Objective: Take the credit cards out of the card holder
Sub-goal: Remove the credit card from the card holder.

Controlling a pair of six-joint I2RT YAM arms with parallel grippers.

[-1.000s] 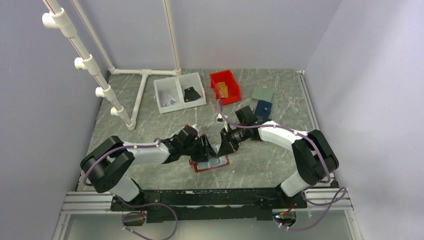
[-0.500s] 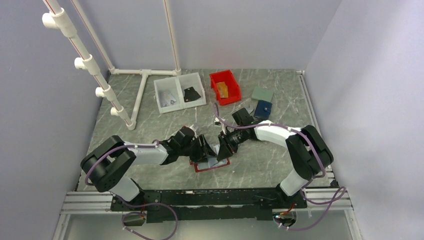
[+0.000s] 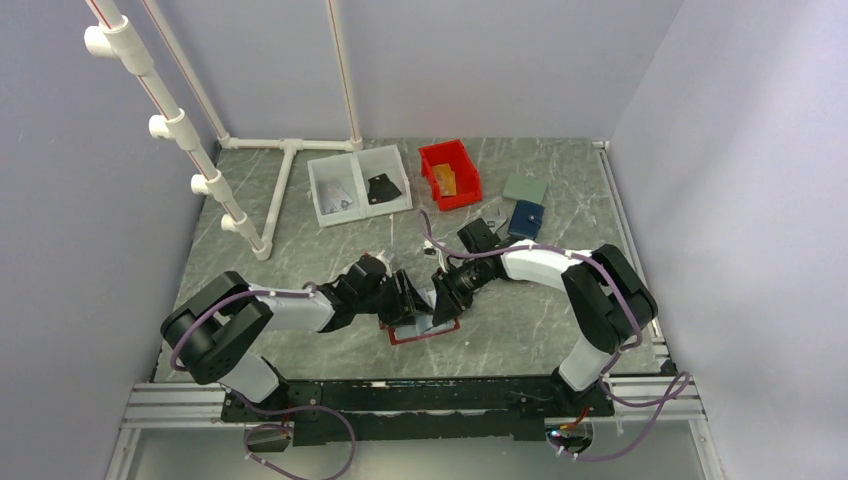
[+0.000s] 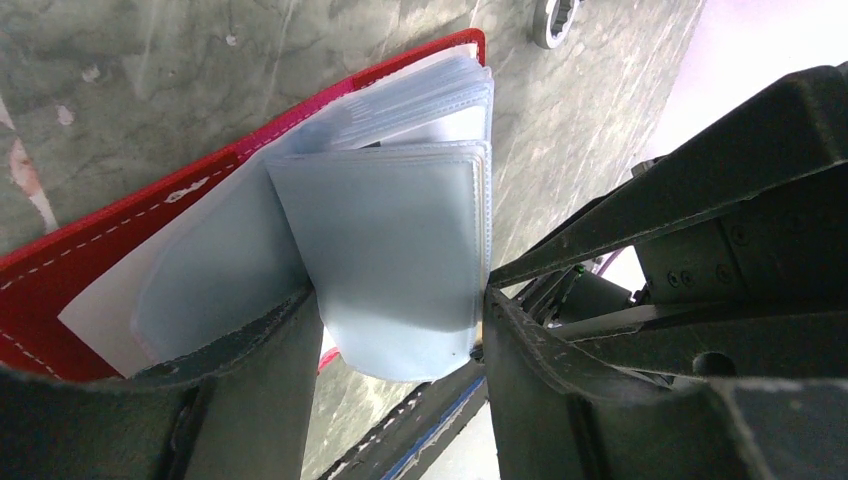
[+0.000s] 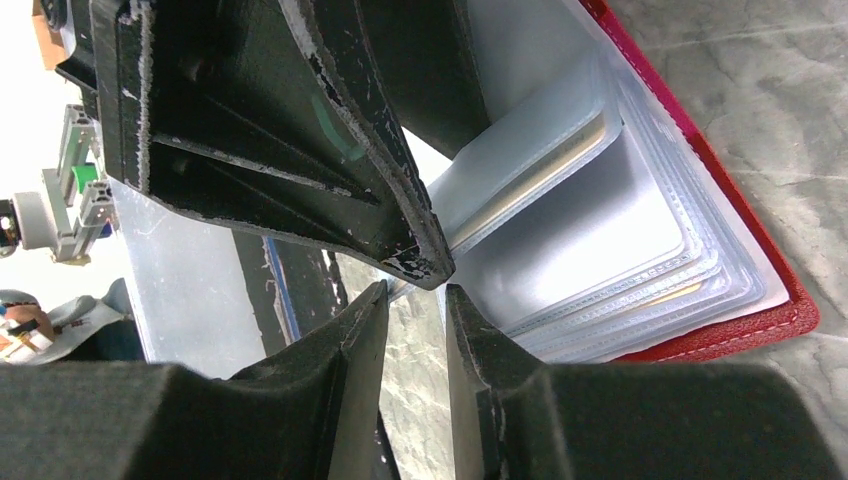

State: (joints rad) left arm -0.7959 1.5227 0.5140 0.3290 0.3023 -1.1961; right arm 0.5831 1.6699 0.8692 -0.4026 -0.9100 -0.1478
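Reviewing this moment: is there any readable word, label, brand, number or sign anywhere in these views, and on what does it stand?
None can be read.
Card holder: red cover with white stitching, no print visible.
Clear sleeves: pale and blank from this side; no card face shows.
Red bin, white tray, blue wallet: contents too small to tell any lettering.
Left gripper and right gripper: scuffed black, no markings legible.

red stitched leather card holder, glossy plastic sleeves
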